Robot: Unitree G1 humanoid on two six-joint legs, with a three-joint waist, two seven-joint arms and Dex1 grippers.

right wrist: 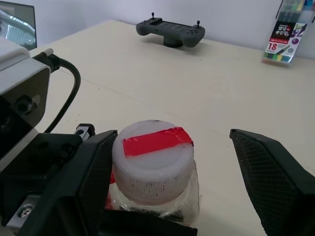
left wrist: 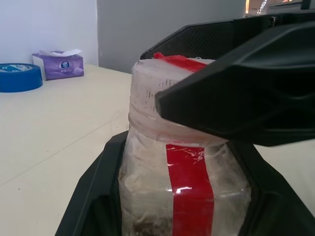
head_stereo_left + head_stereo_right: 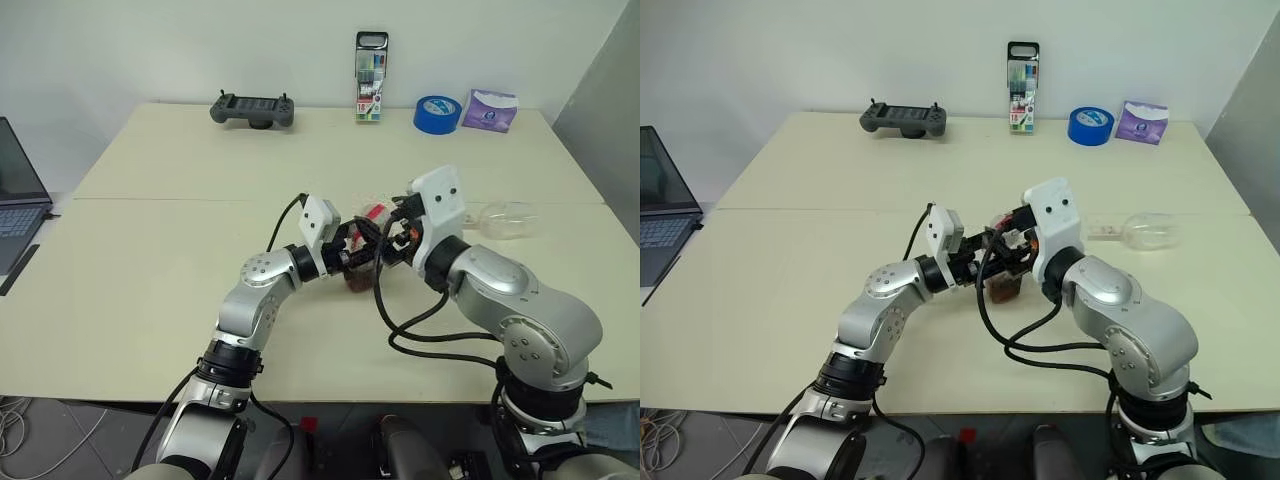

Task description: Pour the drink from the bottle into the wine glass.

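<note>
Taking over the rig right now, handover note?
Left gripper: shut on the bottle, held about upright, low over the middle of the table.
Right gripper: open, one finger either side of the cap, not closed on it.
Drink: a little, all in the bottle's bottom.
Wine glass: lying on its side on the table, to the right of the grippers, with no drink in it.
Done: bottle picked up.
Left: cap off, probably stand the glass up, pour.

The small clear plastic bottle (image 2: 182,187) with its red stripe sits clamped between black fingers (image 2: 93,196); well behind it, a blue tape roll (image 2: 19,77).
</note>
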